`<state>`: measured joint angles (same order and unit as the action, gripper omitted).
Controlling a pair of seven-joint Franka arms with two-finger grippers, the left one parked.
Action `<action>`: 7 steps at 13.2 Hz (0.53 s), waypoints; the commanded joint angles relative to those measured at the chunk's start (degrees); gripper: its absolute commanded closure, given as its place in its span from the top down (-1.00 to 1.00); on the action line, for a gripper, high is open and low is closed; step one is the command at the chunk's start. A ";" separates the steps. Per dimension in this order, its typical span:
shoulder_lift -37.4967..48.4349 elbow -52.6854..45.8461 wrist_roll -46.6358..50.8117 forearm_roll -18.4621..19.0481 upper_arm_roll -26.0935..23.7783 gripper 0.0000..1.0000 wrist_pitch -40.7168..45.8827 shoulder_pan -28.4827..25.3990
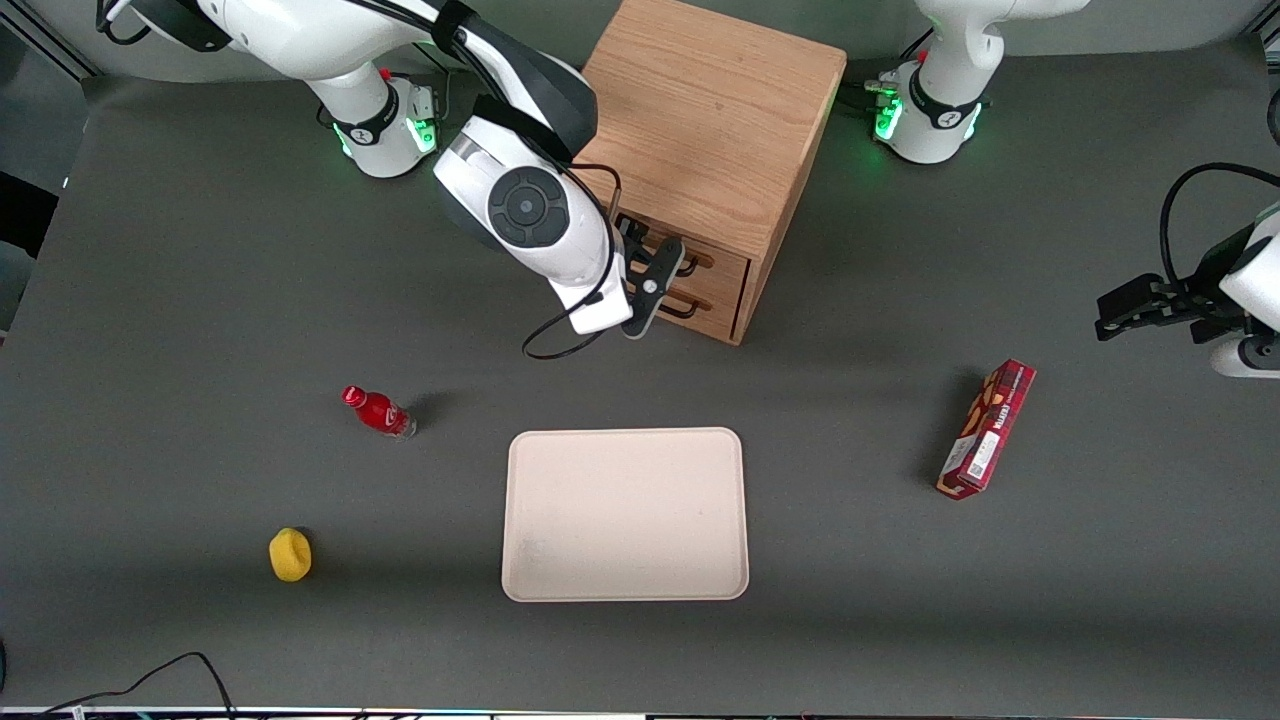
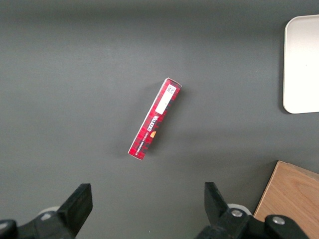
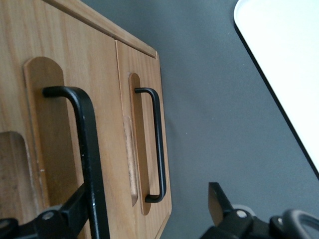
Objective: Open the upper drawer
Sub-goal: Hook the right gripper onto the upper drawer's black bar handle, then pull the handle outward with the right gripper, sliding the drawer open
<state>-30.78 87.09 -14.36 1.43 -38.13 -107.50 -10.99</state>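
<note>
Entry, front and wrist cameras.

- Wooden cabinet (image 1: 710, 110) stands in the upper centre of the front frame on the dark grey counter (image 1: 200, 300), its drawer face turned toward the camera.
- Upper drawer (image 1: 722, 268) is the topmost of the two fronts. In the wrist view its face (image 3: 55, 129) looks level with the lower drawer (image 3: 142, 64), so I read it as shut.
- Its black bar handle (image 3: 89, 149) stands off the wood. The lower handle (image 3: 158, 144) runs parallel to it, nearer the counter.
- Tool (image 1: 650, 290) hangs right in front of the drawer face, above the two handles. From the wrist camera the tool (image 3: 148, 189) is spread wide. In that view the upper handle's bar shows between the fingers, close to one finger (image 3: 75, 211) and well apart from the other. Nothing is clamped.
- Beige tray (image 1: 625, 515) lies flat in the lower centre of the front frame, nearer the camera than the cabinet.
- Small red bottle (image 1: 378, 411) lies on its side toward the working arm's end. A yellow rounded object (image 1: 290, 555) sits nearer the camera than the bottle.
- Red snack box (image 1: 987, 430) lies toward the parked arm's end, seen also from the left wrist (image 2: 154, 119).
</note>
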 commanded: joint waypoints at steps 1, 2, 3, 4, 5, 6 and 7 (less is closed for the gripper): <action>-0.86 -0.25 -3.21 2.26 1.13 1.00 -1.92 0.53; -0.86 -0.34 -3.21 2.35 1.22 1.00 -2.62 0.79; -0.86 -0.34 -3.48 2.44 1.39 1.00 -3.06 0.97; -0.86 -0.69 -3.91 2.79 2.35 1.00 -3.41 0.97; -0.86 -0.86 -4.44 3.40 3.06 1.00 -3.50 1.06; -0.86 -1.30 -4.62 3.49 3.67 1.00 -3.50 1.06; -0.86 -1.65 -5.23 3.49 4.46 1.00 -3.50 1.06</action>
<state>-30.88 86.93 -17.98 3.58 -34.47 -110.52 -9.85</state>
